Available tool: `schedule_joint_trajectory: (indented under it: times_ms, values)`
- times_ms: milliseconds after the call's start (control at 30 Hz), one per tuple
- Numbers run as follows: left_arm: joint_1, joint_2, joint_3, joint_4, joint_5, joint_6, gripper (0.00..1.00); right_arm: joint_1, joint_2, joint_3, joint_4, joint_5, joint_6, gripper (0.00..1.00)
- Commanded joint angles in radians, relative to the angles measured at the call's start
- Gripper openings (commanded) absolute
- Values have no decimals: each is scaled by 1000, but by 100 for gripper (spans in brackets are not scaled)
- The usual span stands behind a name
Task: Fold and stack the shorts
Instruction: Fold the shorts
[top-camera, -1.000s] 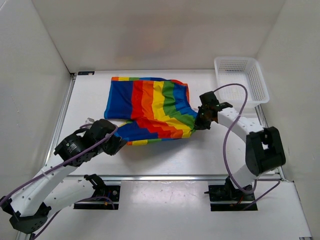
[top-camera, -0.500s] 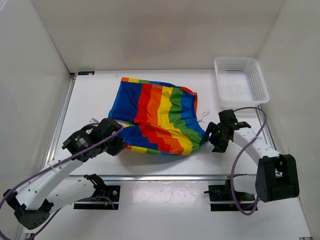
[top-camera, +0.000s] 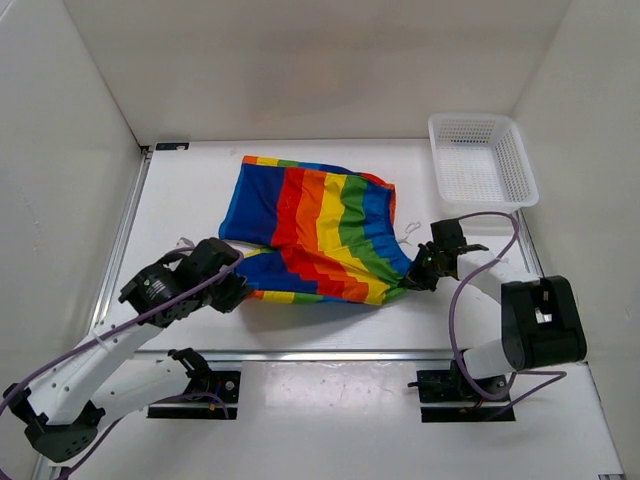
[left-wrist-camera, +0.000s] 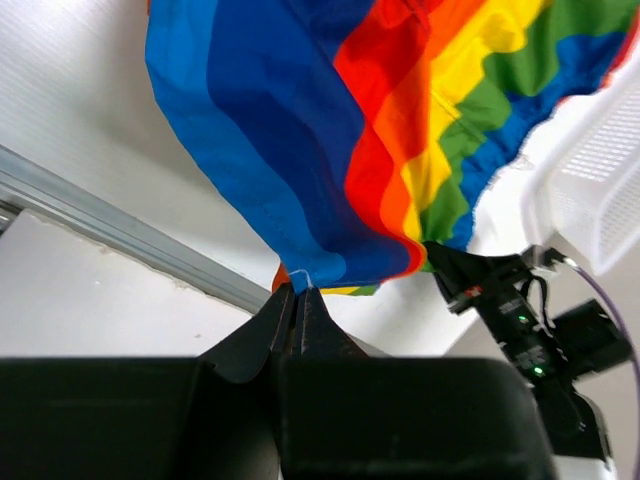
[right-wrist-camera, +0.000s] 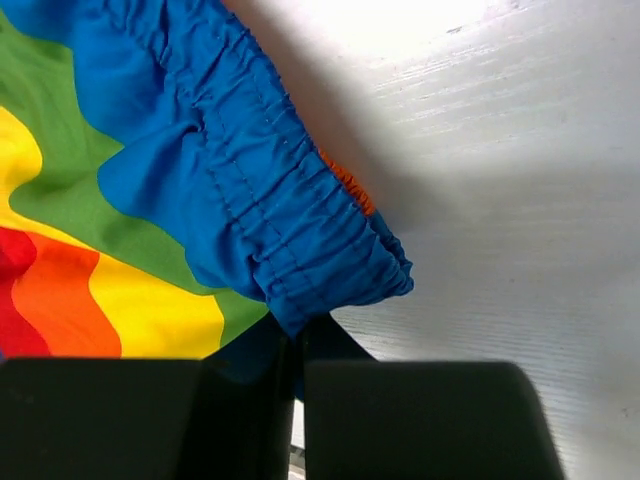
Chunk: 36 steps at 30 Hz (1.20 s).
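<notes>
The rainbow-striped shorts (top-camera: 315, 232) lie spread over the middle of the white table, stretched between the two arms. My left gripper (top-camera: 243, 284) is shut on the shorts' near left corner; in the left wrist view the blue hem (left-wrist-camera: 300, 272) is pinched between the black fingers (left-wrist-camera: 325, 335) of the gripper (left-wrist-camera: 297, 292). My right gripper (top-camera: 410, 277) is shut on the near right corner. In the right wrist view the gathered blue waistband (right-wrist-camera: 300, 255) runs down into the closed right gripper (right-wrist-camera: 297, 335).
A white mesh basket (top-camera: 483, 158) stands at the far right corner of the table. A metal rail (top-camera: 340, 353) runs along the table's near edge, another (top-camera: 122, 240) along its left side. White walls close in the back and sides.
The right gripper let go, swung out to the near right, then came back and shut on the shorts' near right corner. The shorts shifted right and spread flatter. The left gripper kept its hold.
</notes>
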Motion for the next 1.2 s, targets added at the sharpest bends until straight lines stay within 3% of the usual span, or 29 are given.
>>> schedule_joint_trajectory:
  times_ms: [0, 200, 300, 433, 567, 667, 933, 1167]
  values:
    - [-1, -60, 31, -198, -83, -123, 10, 1, -82, 23, -43, 48, -44, 0]
    - [-1, -91, 106, -207, -9, -88, 10, 1, -282, 116, -369, 133, -129, 0]
    - [-1, -34, 206, -207, -101, -50, 10, 1, -346, 196, -469, 171, -157, 0]
    - [55, 127, 521, -196, -294, 67, 10, 1, -307, 345, -580, 185, -183, 0]
    - [230, 392, 738, -71, -310, 402, 10, -8, -143, 512, -580, 199, -193, 2]
    - [347, 554, 845, 75, -204, 576, 10, -8, -2, 696, -580, 199, -204, 5]
    - [537, 952, 1196, 161, -77, 770, 10, -17, 331, 994, -571, 185, -194, 7]
    - [594, 1337, 1505, 200, 42, 854, 10, -26, 560, 1260, -560, 206, -170, 10]
